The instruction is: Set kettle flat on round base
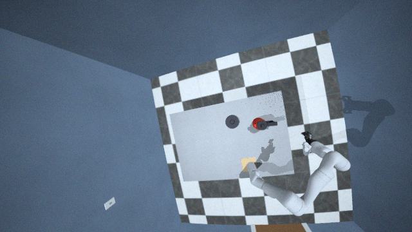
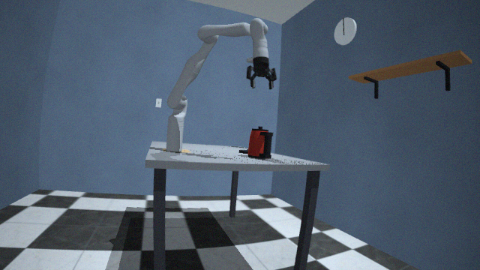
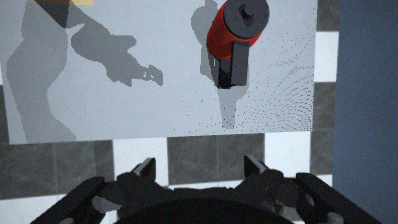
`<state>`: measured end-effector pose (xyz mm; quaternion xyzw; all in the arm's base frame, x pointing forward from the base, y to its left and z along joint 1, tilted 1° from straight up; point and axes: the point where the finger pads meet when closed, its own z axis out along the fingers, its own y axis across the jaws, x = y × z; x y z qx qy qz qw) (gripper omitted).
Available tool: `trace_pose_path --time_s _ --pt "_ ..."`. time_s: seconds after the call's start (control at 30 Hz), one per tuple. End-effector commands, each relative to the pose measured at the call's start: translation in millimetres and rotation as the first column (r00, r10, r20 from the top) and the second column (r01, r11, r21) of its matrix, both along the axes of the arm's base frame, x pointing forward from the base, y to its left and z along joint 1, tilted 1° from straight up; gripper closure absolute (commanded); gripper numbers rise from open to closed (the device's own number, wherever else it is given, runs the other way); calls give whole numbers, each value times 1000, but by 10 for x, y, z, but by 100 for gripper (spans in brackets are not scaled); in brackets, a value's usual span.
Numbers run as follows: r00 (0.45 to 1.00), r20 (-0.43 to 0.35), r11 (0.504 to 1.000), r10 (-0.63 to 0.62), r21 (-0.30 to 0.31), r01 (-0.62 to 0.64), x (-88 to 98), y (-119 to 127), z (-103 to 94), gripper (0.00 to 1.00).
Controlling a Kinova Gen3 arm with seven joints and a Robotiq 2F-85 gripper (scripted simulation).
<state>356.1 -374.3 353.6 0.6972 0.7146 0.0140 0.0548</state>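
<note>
Fingers (image 2: 261, 83) spread, held high off worktop (image 2: 225, 162) edge. Kettle (image 2: 259, 142) untouched; off-centre handle (image 3: 236, 64) grasp risks tipping. Base (image 1: 232, 121) apart.

Kitchen-like room: checkered floor (image 2: 75, 232), kettle (image 2: 258, 142).

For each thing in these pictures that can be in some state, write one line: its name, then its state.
Kettle: upright on the table, lid on, not held, off its base.
Base: flat on the table, stud up, nothing on it.
Gripper: open, holding nothing, high above the table.
</note>
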Motion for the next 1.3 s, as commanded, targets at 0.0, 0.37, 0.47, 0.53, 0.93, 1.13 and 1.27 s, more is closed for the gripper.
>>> trace_pose_path --time_s 0.0,0.37,0.47,0.53,0.93,1.13,1.27 --pt "1000 2 1000 0 -1 0 1 -1 10 0" --pt "1000 2 1000 0 -1 0 1 -1 10 0" --pt "1000 2 1000 0 -1 0 1 -1 10 0" --pt "1000 2 1000 0 -1 0 1 -1 10 0" --pt "1000 0 1000 -2 1 2 38 36 -5 20" --pt "1000 -3 1000 -5 4 5 81 80 -23 20" --pt "1000 -7 1000 -8 7 8 143 146 -50 20"
